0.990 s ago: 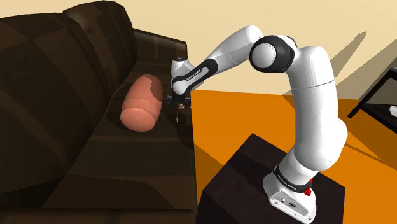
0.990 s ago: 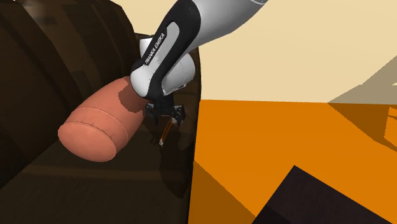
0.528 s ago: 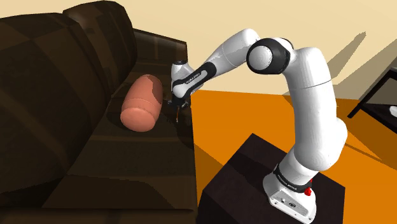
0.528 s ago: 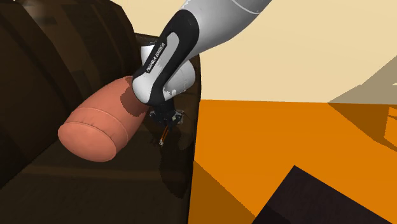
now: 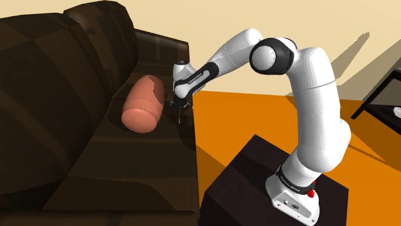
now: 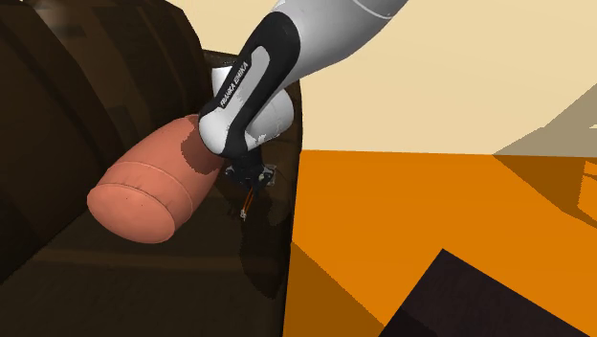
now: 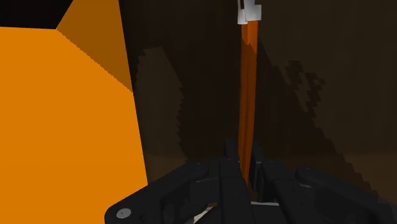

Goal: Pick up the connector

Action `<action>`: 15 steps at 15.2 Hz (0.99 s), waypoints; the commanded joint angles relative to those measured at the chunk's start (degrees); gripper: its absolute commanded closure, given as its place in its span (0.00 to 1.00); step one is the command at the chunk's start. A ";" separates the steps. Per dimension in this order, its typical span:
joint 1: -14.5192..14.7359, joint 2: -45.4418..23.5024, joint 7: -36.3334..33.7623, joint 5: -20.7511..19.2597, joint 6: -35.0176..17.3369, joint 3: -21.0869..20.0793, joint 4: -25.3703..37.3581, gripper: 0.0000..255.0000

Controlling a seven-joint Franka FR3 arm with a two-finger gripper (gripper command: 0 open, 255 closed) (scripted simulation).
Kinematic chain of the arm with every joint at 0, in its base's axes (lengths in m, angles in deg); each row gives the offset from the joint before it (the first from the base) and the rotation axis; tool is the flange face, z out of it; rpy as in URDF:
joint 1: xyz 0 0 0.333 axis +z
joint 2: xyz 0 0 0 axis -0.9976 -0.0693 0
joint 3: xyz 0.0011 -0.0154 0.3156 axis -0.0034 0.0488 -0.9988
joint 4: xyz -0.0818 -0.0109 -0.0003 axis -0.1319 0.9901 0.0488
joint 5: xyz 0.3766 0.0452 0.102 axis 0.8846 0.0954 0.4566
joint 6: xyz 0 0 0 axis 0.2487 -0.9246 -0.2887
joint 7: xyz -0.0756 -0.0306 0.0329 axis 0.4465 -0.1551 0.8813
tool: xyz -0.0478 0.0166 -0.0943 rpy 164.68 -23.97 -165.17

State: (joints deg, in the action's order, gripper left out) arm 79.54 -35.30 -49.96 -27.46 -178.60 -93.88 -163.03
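Wrist view first: I read the jaws of the gripper (image 7: 245,175) as clenched on the connector (image 7: 247,95), a flat orange ribbon whose near end disappears between the two black fingers (image 7: 224,167), with no gap that I can make out on either side. From that pinch the ribbon runs straight away from me along the line the hand points, its long axis matching the gripper's own, and it ends in a small white plug (image 7: 249,13) at the far tip. Behind it is the dark brown sofa (image 7: 305,114), and off to one side the orange floor (image 7: 63,127).

The second exterior view agrees: the ribbon hangs down from the fingertips toward the sofa seat, leaning slightly, plug end lowest. I cannot tell whether the plug touches the seat or hangs just above it. The salmon bolster (image 6: 143,196) lies just beside the hand, on that view's left, apart from the ribbon.

My judgement is that the grasp is made and what remains is the raise. Since the piece trails below the jaws, I would pull straight up along its length, away from the seat and clear of the bolster. The pinch sits at one end, so the free end may swing.
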 commanded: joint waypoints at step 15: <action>-0.76 7.39 1.36 1.70 7.70 -1.27 0.39 1.00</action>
State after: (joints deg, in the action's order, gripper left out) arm 78.87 -28.33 -48.71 -25.84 -171.11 -95.11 -162.41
